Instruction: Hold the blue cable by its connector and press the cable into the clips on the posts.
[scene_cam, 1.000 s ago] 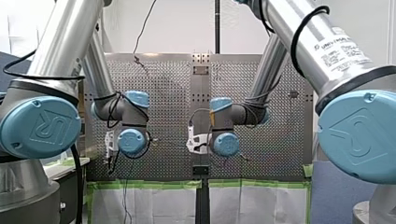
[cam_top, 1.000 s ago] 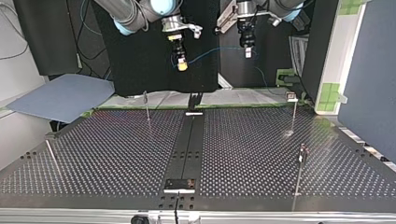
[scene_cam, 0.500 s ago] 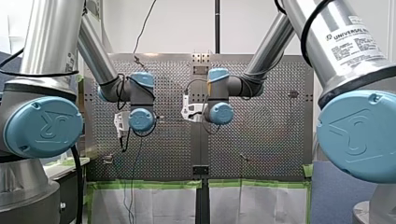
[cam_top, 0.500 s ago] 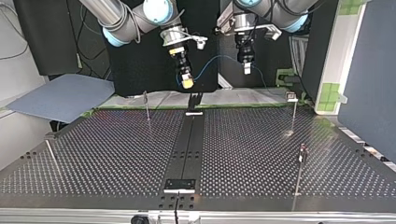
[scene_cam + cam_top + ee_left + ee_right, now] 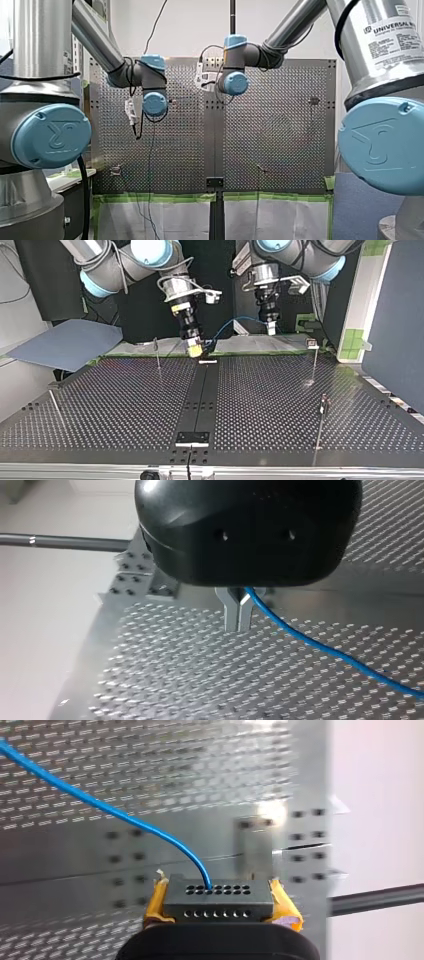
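Nearest to you, in the right wrist view, the right gripper (image 5: 218, 904) is clenched on a dark grey rectangular connector block (image 5: 218, 901) with 2 rows of small holes. Its 2 yellow pads (image 5: 156, 904) press against the block's 2 ends. A thin blue cable (image 5: 205, 877) leaves a hole in the block's upper face, just ahead of the fingers, and curves away to one side in front of the silver perforated upright board. A dark round bar (image 5: 375, 897) shows beside 1 pad, further off.

In the left wrist view the left gripper (image 5: 238, 627) has its 2 metal fingers (image 5: 231, 612) squeezed together under a black housing (image 5: 250, 525). You can see the blue cable come out at their roots and run off to the side, clear of the board, so this gripper is grasping the cable itself.

Further out, the top view gives you both grippers above the board's far edge, with the cable arching between them. The right gripper's fingers point towards the board, near a small white bracket (image 5: 207, 361) at the far end of the black centre strip (image 5: 200, 400). The left gripper's fingers hang higher, well apart from the board. Spread over the board stand 4 thin metal posts (image 5: 314, 365), 2 out beyond each gripper's fingers. On the 2 at the left gripper's side you can make out small clips (image 5: 311, 343) at the tops. The cable is well apart from every post.
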